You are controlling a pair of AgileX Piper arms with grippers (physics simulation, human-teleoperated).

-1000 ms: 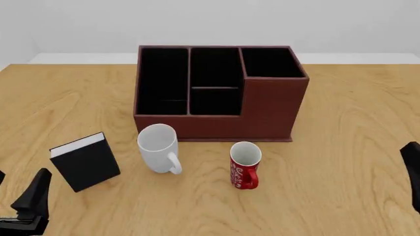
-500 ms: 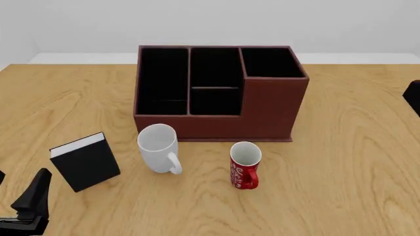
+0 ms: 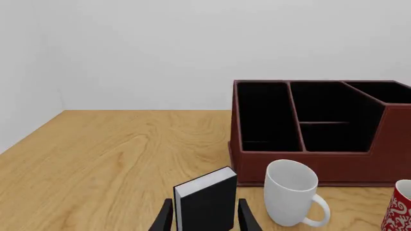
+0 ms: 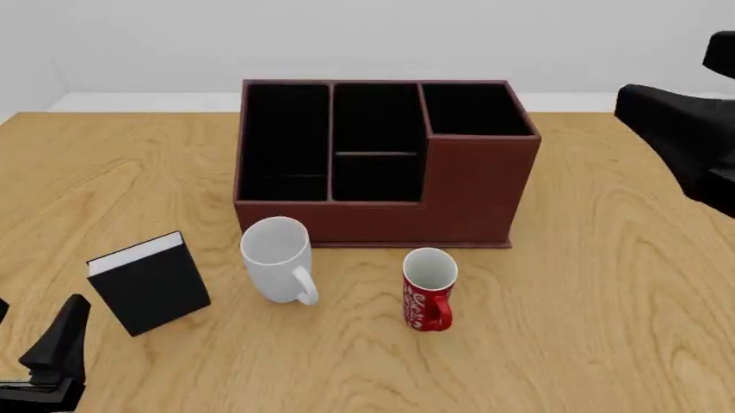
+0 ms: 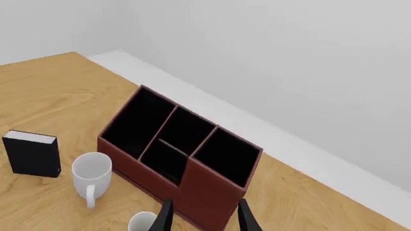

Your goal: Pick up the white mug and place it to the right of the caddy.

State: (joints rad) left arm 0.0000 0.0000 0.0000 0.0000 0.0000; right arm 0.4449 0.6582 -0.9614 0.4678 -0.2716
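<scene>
left gripper (image 3: 204,217): fingers parted, nothing held, small black book with white pages (image 4: 150,281) just ahead | right gripper (image 5: 203,215): fingers parted, empty, raised above dark reddish-brown four-compartment caddy (image 4: 385,163) | glossy white ceramic mug (image 4: 278,258): upright on wooden table (image 4: 597,284), ahead of left gripper, well below right gripper, beside caddy's front wall

Support surface: a light wooden table (image 4: 620,284) with visible grain. Four items rest directly on it. The caddy (image 4: 385,163) stands toward the far side, near centre, its taller end to the right. The white mug (image 4: 277,258) stands upright just in front of the caddy's left half, apart from it. A red mug (image 4: 429,288) stands to its right. A black book (image 4: 150,282) stands upright near the left front.
</scene>
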